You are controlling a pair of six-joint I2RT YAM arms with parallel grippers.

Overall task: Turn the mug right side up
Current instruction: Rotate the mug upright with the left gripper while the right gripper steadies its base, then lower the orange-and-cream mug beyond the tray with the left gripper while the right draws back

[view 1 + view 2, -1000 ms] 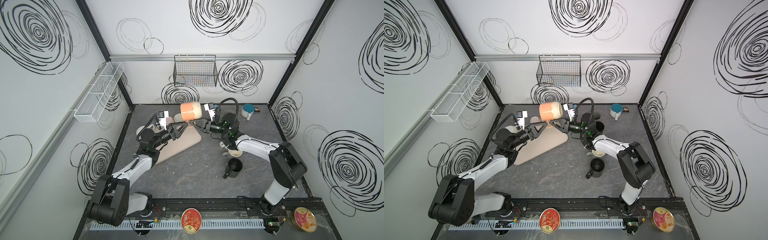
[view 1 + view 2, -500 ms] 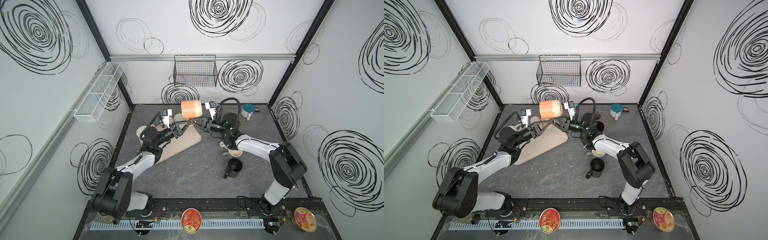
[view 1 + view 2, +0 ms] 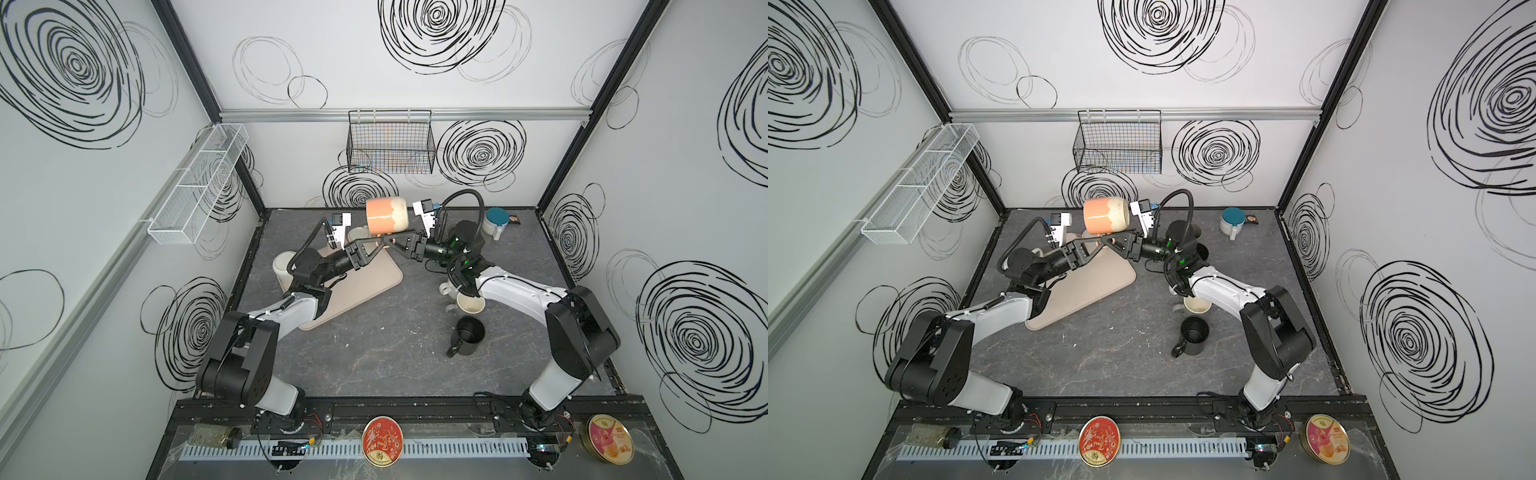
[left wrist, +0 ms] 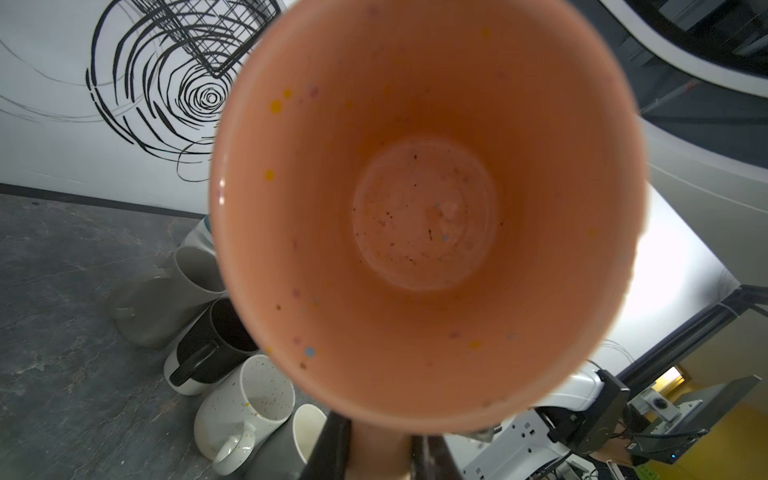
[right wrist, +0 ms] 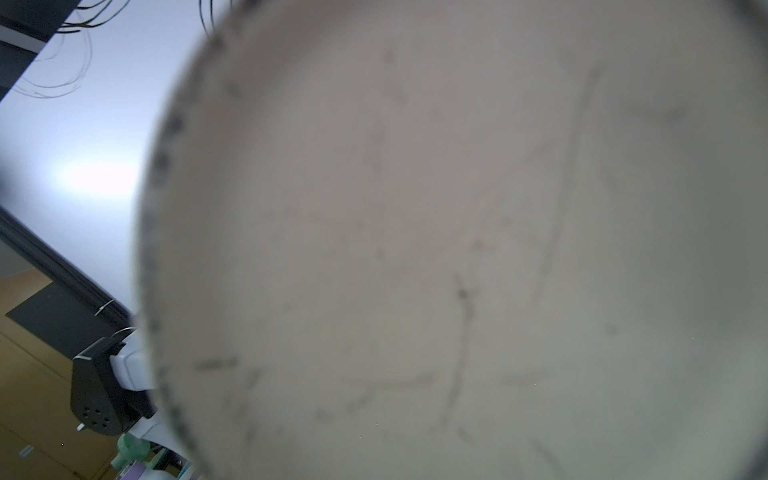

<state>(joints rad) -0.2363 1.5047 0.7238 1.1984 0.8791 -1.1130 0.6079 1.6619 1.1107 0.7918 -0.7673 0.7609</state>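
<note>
The mug [image 3: 385,215] hangs sideways above the back edge of the table [image 3: 374,365]. The left claw [image 3: 377,245] pinches its handle [image 4: 376,455]; whether the right claw [image 3: 392,243] grips is unclear. Turn the mouth upward before lowering.

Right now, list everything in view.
orange mug: one, orange and cream, lifted at the back, sideways
mat: one, beige, left of centre
black mug: one, black, right of centre
cream mug: one, cream, behind black mug
clustered mugs: at least three, grey, black-and-white, speckled, by right arm
lidded mug: one, white, teal lid, back right
white mug: one, white, mat's left edge
wire basket: one, black, back wall
wire shelf: one, white, left wall
tins: two, red, pink, front ledge
left fingers: black, flanking orange mug's handle
right fingers: black, near orange mug's handle
</note>
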